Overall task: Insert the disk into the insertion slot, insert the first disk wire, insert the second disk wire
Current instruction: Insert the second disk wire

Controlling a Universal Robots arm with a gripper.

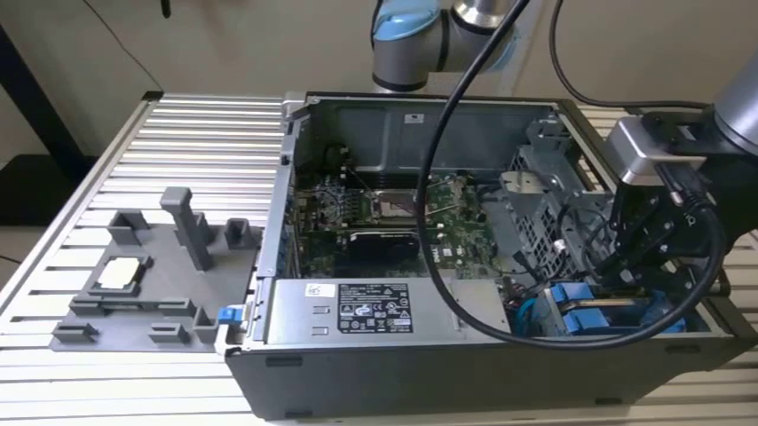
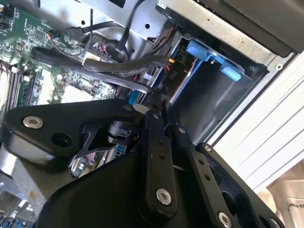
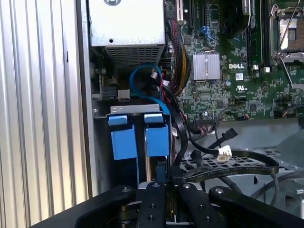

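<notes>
Progress, as far as you could have judged it from these pictures, was well past the first step. Largest in the exterior view was the open computer case [image 1: 498, 266], filling the middle and right of the frame, with the grey power-supply box [image 1: 373, 311] along its lower edge and the green motherboard [image 1: 403, 213] above it. At the lower right of that frame, the insertion slot [image 1: 616, 319] already held the disk [image 1: 580, 311], whose blue carrier showed in the bay; in the first wrist view the same blue carrier tabs sat squarely in the slot [image 3: 102, 137], lower left of centre. So you could have counted the disk as inserted. Your gripper [image 3: 159, 187] was down at the disk's end, its fingers drawn close together around something small and dark; whether that was a connector, I could not tell. Loose black cables [image 3: 223, 164] lay just beside it, so the wire work looked unfinished.
</notes>
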